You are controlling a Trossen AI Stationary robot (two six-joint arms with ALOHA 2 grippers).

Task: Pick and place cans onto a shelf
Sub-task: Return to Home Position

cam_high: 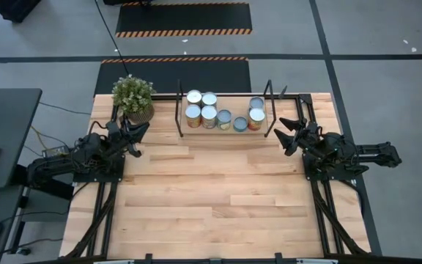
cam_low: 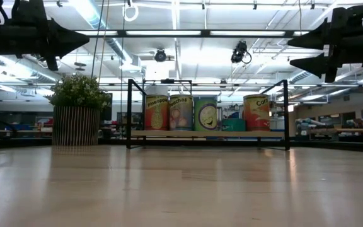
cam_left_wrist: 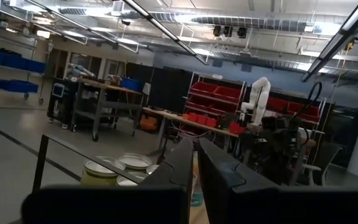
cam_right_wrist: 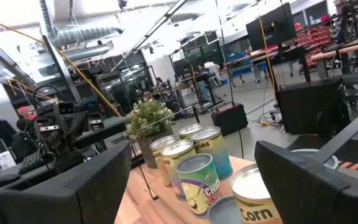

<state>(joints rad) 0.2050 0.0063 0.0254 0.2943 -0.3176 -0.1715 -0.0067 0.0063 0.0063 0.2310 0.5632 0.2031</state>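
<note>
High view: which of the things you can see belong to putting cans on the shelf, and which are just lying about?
Belong to the job:
- the cans, all on the shelf
- the left gripper, fingers shut
- the right gripper, fingers open

Just lying about:
- the potted plant, on the table beside the shelf's end

Bright, even indoor light from overhead strips.
Ceiling lights (cam_low: 169, 33) glare across the top of your low view; the tabletop (cam_low: 181, 189) shows a soft sheen; the cans (cam_high: 209, 112) gleam white on top.
</note>
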